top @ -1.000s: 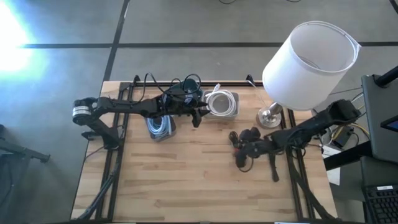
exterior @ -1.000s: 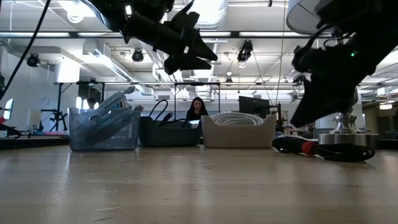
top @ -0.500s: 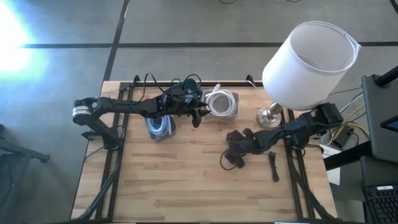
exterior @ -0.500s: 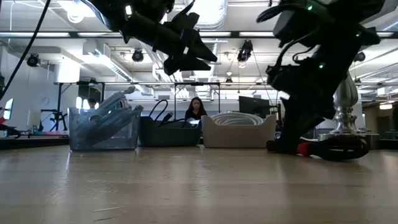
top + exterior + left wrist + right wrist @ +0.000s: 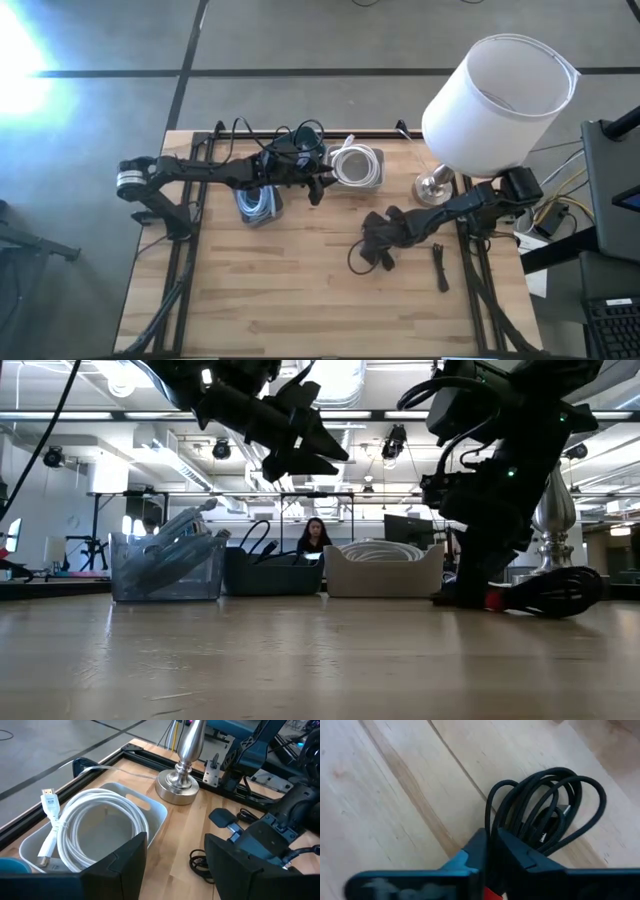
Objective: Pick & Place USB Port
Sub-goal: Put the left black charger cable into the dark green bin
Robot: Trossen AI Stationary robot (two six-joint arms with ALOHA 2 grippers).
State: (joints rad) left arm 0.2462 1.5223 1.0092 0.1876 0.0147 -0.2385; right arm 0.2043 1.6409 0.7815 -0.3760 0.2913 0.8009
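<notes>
Right gripper (image 5: pixel 490 852) grips a coiled black cable (image 5: pixel 545 815).
Its fingers are clamped on the coil; left gripper (image 5: pixel 175 855) hovers, fingers apart.

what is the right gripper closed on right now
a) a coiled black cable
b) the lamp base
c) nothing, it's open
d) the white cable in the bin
a: the right wrist view shows the right gripper with its fingers shut on the coiled black cable over the wooden table.
</notes>
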